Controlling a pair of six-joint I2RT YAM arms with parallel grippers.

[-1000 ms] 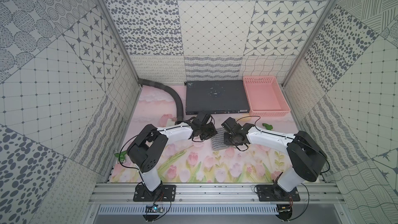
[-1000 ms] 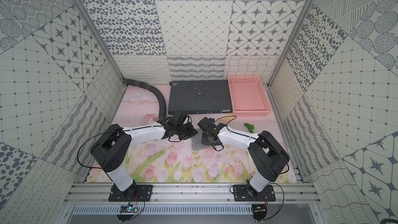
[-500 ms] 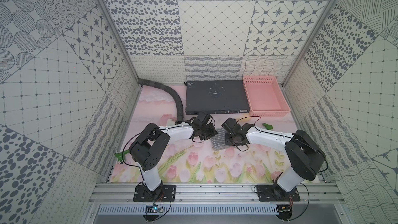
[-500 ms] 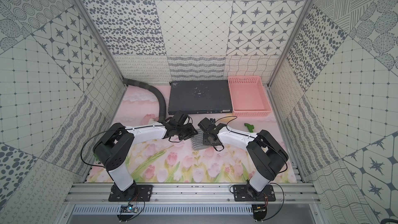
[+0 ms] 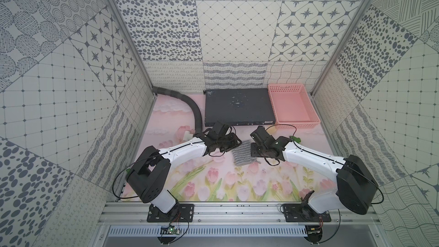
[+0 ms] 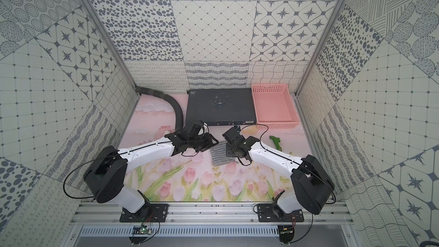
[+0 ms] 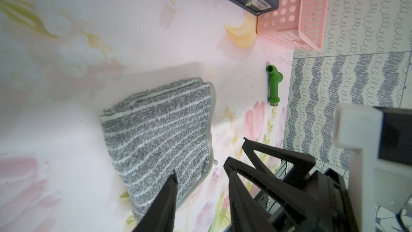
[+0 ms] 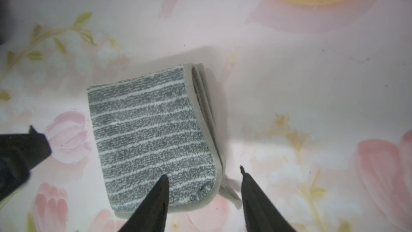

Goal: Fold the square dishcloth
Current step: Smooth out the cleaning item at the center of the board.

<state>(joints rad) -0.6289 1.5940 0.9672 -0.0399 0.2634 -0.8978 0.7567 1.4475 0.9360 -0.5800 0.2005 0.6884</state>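
Though flat, dishcloth (image 8: 153, 135) edges stacked.

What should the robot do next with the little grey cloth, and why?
Probably lift both arms up and away. The square dishcloth already lies folded in neat layers, and the left gripper and right gripper both stand open, holding nothing.

square dishcloth (image 8: 151, 139): soft fuzzy cloth, matt, looped pile; smoother flat hem at edge.
pink basket (image 5: 297, 124): perforated plastic, slight sheen.
dark box (image 5: 237, 105): matt, metal look, scuffed pale marks.
green fitting (image 7: 273, 85): smooth plastic, metal-looking end.
hose (image 5: 197, 119): ribbed, black.
desk (image 8: 289, 74): smooth printed floral cover, low sheen.
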